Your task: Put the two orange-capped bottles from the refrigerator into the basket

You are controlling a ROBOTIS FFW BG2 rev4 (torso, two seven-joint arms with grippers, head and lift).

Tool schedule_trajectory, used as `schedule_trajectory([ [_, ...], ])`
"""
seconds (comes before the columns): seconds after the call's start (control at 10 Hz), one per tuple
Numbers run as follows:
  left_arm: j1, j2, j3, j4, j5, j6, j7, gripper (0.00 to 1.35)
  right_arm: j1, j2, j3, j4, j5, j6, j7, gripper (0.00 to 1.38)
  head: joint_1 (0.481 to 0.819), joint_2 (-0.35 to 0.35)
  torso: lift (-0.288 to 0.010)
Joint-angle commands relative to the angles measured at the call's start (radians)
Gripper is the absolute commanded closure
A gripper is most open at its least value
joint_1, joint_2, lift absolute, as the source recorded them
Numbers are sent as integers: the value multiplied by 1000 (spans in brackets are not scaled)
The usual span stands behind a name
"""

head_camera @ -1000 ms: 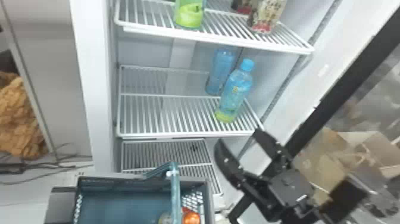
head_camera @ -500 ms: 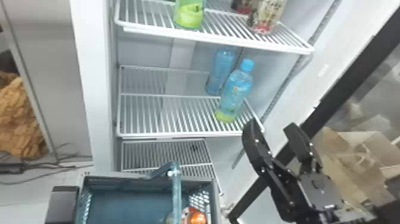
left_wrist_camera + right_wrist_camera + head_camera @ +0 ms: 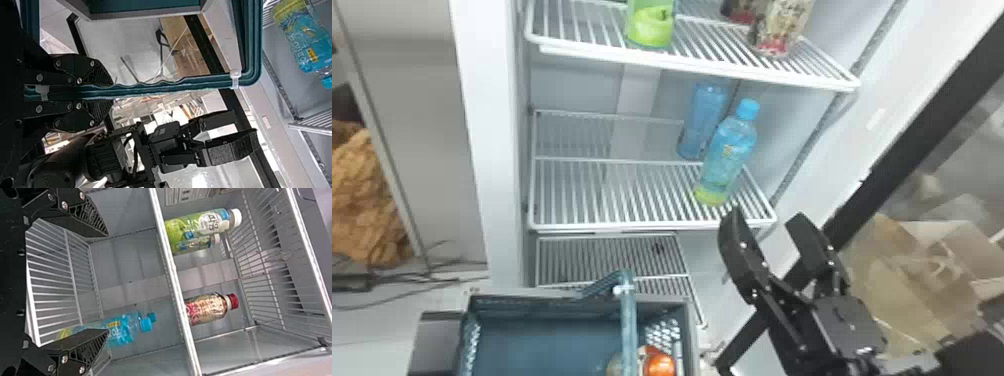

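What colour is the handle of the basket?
The handle is dark teal, best seen in the left wrist view.

Bright, even light, faint shadows, head view softly blurred

Gap below upper shelf (image 3: 702, 66), handle (image 3: 629, 325) across basket (image 3: 532, 298)

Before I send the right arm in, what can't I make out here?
- Head view: near side of the basket, cut off by the bottom edge.
- Head view: orange item inside, partly behind the handle, cut off below.
- Right wrist view: rear blue bottle, body mostly behind the front bottle.
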Motion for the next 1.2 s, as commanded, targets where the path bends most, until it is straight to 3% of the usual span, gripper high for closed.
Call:
schedule_trajectory([
  [0.0,2,0,0,0,-2,0,0,1193,-2,-4,4,0,-3,9,0,214,695,-350,-288],
  [0.8,24,-12,30,0,-2,-20,0,1193,-19,-15,16,-2,1,51,14,214,695,-350,-288],
  [1.1,31,-22,62,-2,-32,52,0,1194,-21,-16,14,-7,7,71,18,214,695,-350,-288],
])
